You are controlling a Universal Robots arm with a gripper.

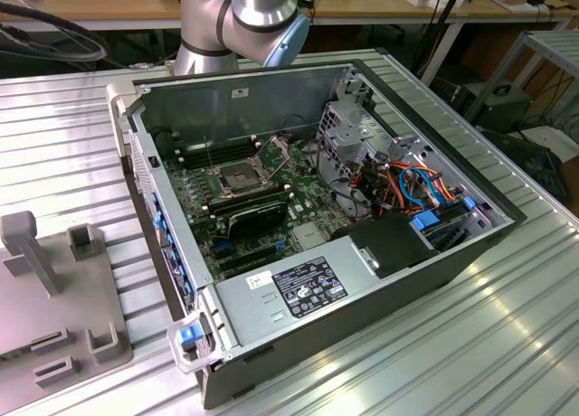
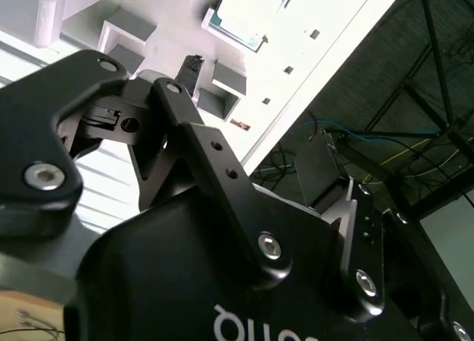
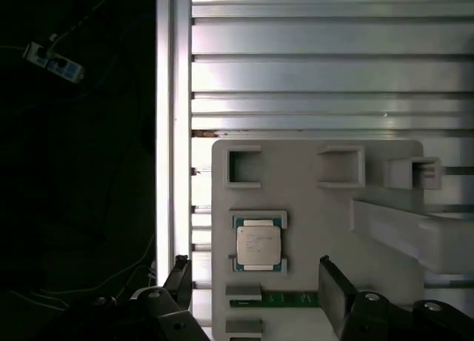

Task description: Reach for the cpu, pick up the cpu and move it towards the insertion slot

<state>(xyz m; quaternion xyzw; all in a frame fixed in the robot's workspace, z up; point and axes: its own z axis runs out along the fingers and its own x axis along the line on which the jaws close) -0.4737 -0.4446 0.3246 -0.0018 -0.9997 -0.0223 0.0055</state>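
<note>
One cpu (image 3: pixel 258 245) rests on one grey tray (image 3: pixel 318 222), one end effector (image 3: pixel 252 276) (spread wide, empty) above

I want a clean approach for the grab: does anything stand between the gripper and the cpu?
Nothing visible does. In the first wrist view the cpu lies uncovered on the grey holder, with the open gripper apart from it. The holder's raised blocks stand off to the side.

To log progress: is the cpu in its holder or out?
In. The cpu lies flat in its holder on the grey plate; the open gripper is apart from it.
</note>
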